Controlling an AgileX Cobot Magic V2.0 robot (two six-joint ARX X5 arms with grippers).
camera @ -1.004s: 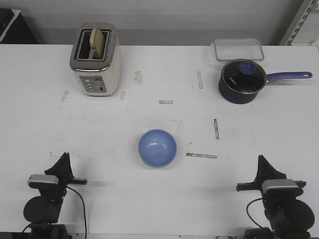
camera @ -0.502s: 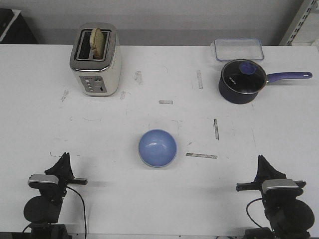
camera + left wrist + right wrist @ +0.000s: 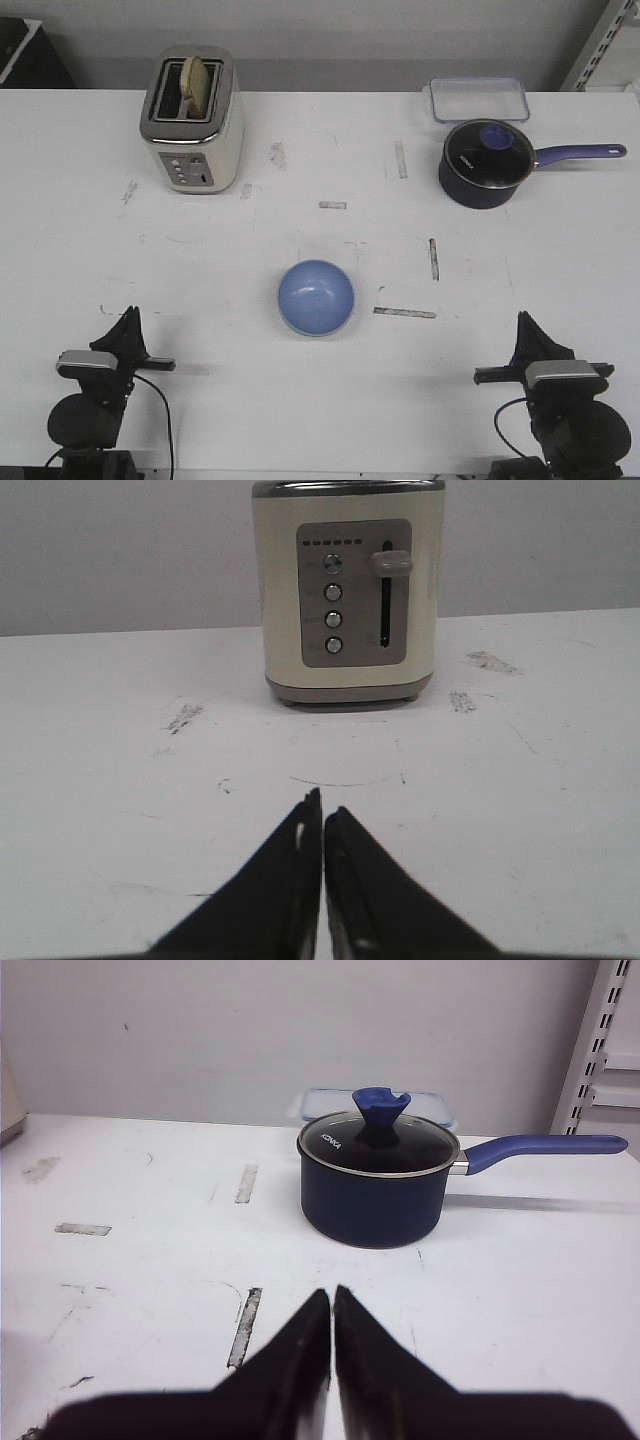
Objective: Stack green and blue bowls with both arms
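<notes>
Sitting mid-table, the blue bowl (image 3: 316, 297) showed no green rim beneath. Left gripper (image 3: 322, 815) and right gripper (image 3: 332, 1297) had fingers pressed together, empty.

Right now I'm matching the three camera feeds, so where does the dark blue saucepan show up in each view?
Front view: the saucepan sits far right on the table, handle pointing right, just in front of the clear container.
Left wrist view: not in it; only the toaster shows beyond the shut left claw.
Right wrist view: the saucepan fills the centre, beyond the shut right claw.
Shared landmark: the clear container behind the pan appears in the front and right wrist views.
</notes>
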